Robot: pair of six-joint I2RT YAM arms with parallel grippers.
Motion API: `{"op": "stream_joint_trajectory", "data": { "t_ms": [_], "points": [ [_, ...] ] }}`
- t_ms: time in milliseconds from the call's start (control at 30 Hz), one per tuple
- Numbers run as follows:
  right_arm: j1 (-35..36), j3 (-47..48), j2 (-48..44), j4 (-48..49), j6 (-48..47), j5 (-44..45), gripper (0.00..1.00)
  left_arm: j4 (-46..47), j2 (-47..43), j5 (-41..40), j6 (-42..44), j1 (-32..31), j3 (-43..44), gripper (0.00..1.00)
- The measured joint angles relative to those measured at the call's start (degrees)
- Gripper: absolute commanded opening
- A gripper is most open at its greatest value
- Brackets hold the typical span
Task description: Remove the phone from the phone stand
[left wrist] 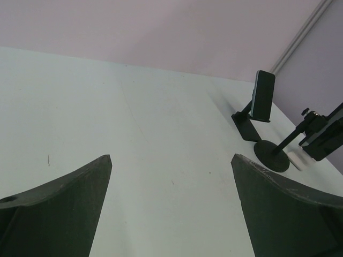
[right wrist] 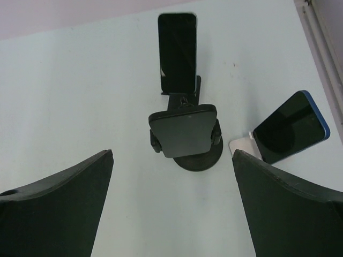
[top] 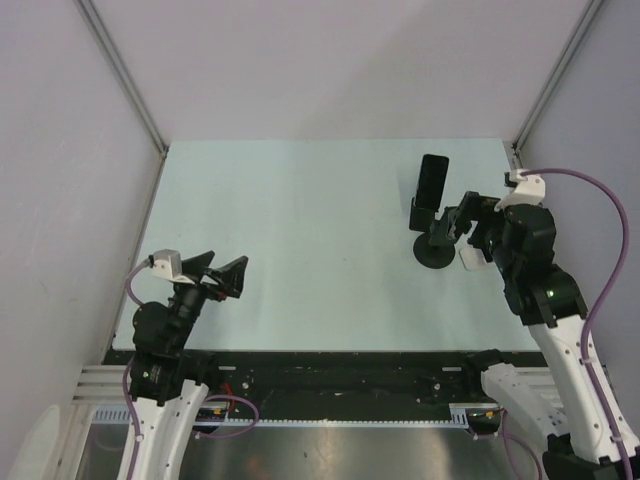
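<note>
On the right side of the table [top: 300, 230], the right arm reaches forward, its right gripper [right wrist: 171, 160] spread wide and holding nothing. Ahead of it the phone [right wrist: 177, 52] stands upright in a small black stand [right wrist: 197, 87]. A round-based stand [right wrist: 199, 159] carrying a dark slab sits between them. Just right, a blue phone [right wrist: 292, 127] leans on a white stand [right wrist: 241, 145]. The left gripper [top: 228, 265] hangs open and empty, well above the table at the near left.

Phone [right wrist: 177, 51] glossy black screen; stand [right wrist: 199, 159] matt black, looks plastic; bench [right wrist: 69, 91] smooth, matt, pale green, tiny marks.
</note>
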Motion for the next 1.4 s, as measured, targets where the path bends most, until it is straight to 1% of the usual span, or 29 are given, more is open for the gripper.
{"op": "stream_joint_trajectory", "data": {
  "t_ms": [167,267,500,633,867,1033,1167,1300,1400],
  "points": [
    [-1.2,3.4,7.8,-1.9,-1.6,-0.4,1.00,-0.2,0.0,0.0,0.2,-1.7,-0.3,1.00],
    [-3.2,4.0,11.4,-1.9,-2.6,-1.6,1.00,-0.2,0.0,0.0,0.4,-2.4,-0.4,1.00],
    [-9.9,4.5,16.9,-0.9,-4.2,-8.6,1.00,-0.2,0.0,0.0,0.4,-3.3,-0.4,1.00],
    [-10.2,4.5,18.2,-0.2,-5.2,-12.3,1.00,-0.2,0.2,0.0,0.4,-3.5,-0.4,1.00],
    [-9.2,4.7,20.2,2.2,-5.6,-14.7,1.00,-0.2,0.4,0.0,0.4,-3.7,-0.4,1.00],
    [-7.0,4.7,20.5,3.2,-5.5,-14.1,1.00,-0.3,0.4,0.0,0.4,-3.7,-0.4,1.00],
    [-4.8,4.7,20.7,4.0,-4.5,-11.6,1.00,-0.3,0.5,0.0,0.4,-3.7,-0.4,1.00],
    [-2.7,4.7,20.4,4.1,-1.5,-6.5,1.00,-0.3,0.6,-0.1,0.4,-3.7,-0.4,1.00],
    [-0.8,4.7,19.8,4.1,0.7,-0.7,1.00,-0.3,0.6,-0.1,0.4,-3.7,-0.4,1.00]
  ]
}}
